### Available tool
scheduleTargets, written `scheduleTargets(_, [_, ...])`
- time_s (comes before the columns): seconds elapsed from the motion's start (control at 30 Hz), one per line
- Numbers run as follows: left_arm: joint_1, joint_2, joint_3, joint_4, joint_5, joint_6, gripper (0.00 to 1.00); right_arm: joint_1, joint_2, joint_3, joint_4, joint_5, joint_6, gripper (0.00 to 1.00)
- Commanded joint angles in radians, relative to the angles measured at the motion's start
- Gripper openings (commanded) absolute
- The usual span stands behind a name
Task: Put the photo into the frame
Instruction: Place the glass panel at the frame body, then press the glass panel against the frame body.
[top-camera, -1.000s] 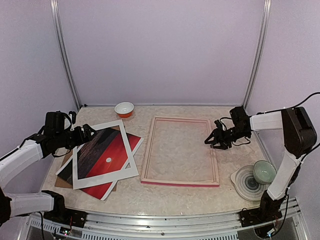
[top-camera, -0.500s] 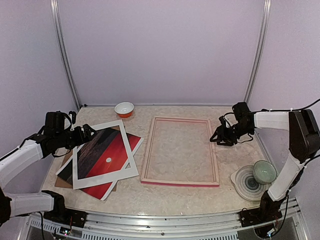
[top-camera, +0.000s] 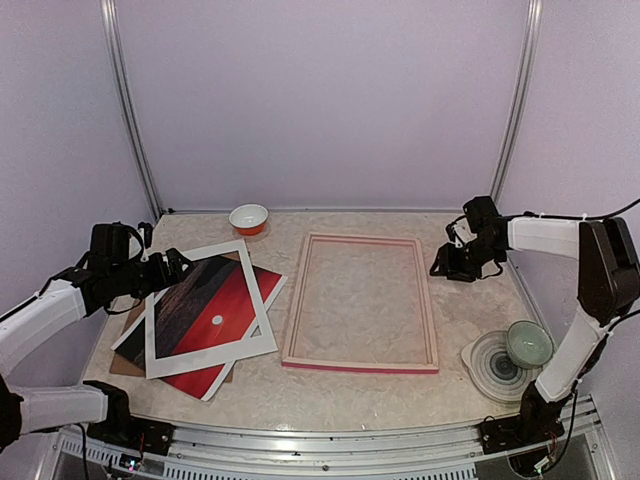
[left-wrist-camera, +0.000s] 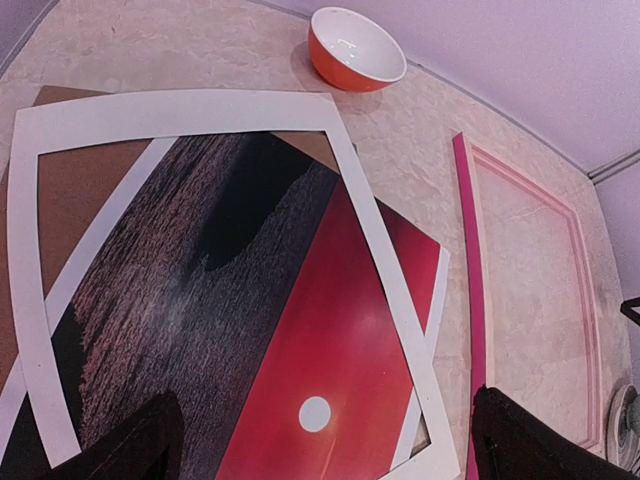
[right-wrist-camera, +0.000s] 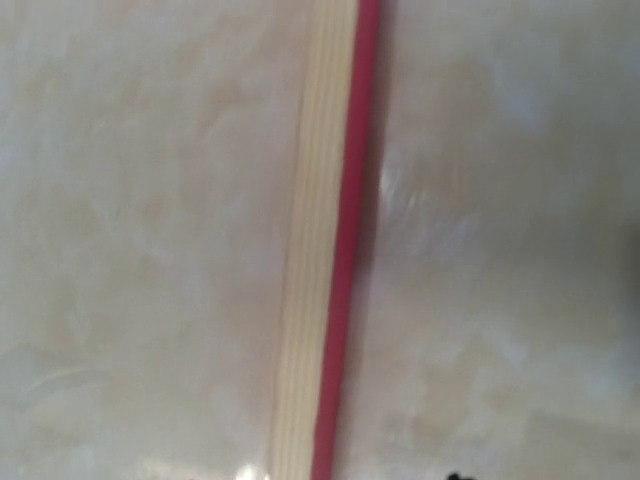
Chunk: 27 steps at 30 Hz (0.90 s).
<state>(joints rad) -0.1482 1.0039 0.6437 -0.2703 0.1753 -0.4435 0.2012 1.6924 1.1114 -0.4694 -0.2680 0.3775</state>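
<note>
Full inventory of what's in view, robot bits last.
photo: 1, red sunset, left side, under the mat
mat: 1, white, tilted on top of the photo
backing board: 1, brown, under the photo
frame: 1, pink, centre, nothing inside
bowl: 1, orange with white inside, far edge
plate: 1, grey-ringed, near right
cup: 1, pale green, on the plate
left fingers: 2, black, wide apart, above the mat's far-left corner
right fingers: 2, black, by the frame's right edge, opening unclear
</note>
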Motion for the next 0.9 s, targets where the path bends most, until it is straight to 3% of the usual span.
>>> scheduleTargets(0.0, [-0.007,-0.005,-0.010,-0.003,-0.012,0.011,0.99,0.021,0.044,0.045,-0.012,0.097,-0.021,0.53])
scheduleTargets(0.87, [-0.009,-0.007,-0.010,-0.003,-0.012,0.011,0.99,0.124,0.202,0.133,-0.061,0.260,-0.051,0.54])
